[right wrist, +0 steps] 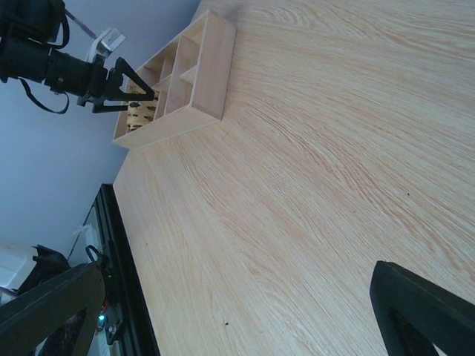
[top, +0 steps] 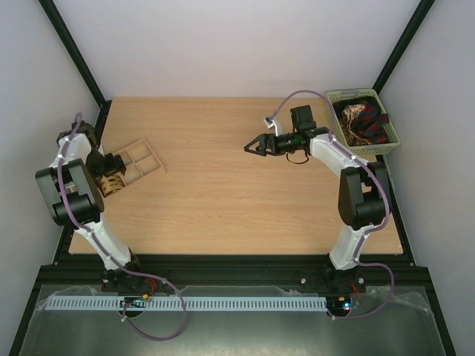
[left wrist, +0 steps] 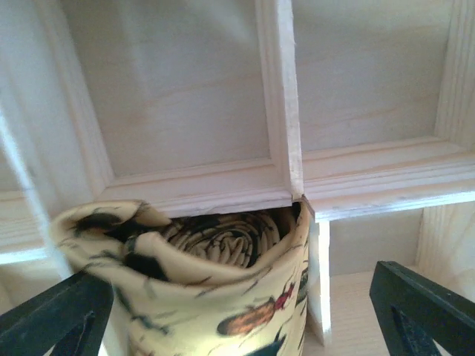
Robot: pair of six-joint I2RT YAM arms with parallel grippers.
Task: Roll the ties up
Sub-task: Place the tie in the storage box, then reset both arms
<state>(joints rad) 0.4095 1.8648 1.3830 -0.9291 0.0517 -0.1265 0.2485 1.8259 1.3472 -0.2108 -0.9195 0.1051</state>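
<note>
Tabletop [top: 223, 193] lies open between wooden tray [top: 154, 156] at left and basket [top: 375, 150] far right.

The rolled tie [left wrist: 215, 282] stands in a tray [left wrist: 286, 111] compartment, between the jaws of the left gripper [left wrist: 237, 319]. A divider and further compartments lie ahead of them. The table [right wrist: 312, 148] lies beneath the jaws of the right gripper [right wrist: 237, 308], with the tray far ahead and the basket [top: 352, 92] holding ties [top: 360, 122] behind.

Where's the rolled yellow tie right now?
Top view, left side: the rolled yellow tie sits in the divided wooden tray's nearest compartment, between the left arm's open fingers.
</note>
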